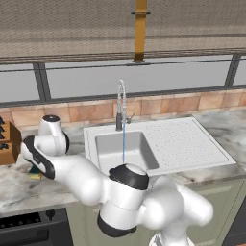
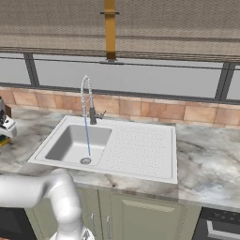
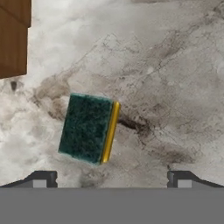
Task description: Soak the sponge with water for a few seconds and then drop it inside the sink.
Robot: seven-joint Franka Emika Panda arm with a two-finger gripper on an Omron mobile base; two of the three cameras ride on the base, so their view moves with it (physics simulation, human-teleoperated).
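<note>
The sponge [image 3: 87, 128] lies flat on the marble counter, dark green face up, with its yellow body showing along one edge. My gripper [image 3: 111, 179] hovers just above it, open, its two dark fingertips [image 3: 41, 179] wide apart and the sponge slightly off to one side of the gap. In the left base view the hand [image 1: 36, 161] reaches down left of the sink, with a yellow corner of the sponge [image 1: 34, 175] under it. A thin stream of water [image 1: 123, 141] runs from the faucet [image 1: 120, 105] into the sink [image 1: 108, 144], and the water [image 2: 87, 136] lands near the drain [image 2: 85, 161].
A brown wooden knife block [image 1: 7, 141] stands on the counter close behind the hand, and it also shows as the knife block [image 3: 13, 39] in the hand view. A dotted drainboard [image 1: 187, 139] joins the basin on the right. A tiled backsplash and window run along the back.
</note>
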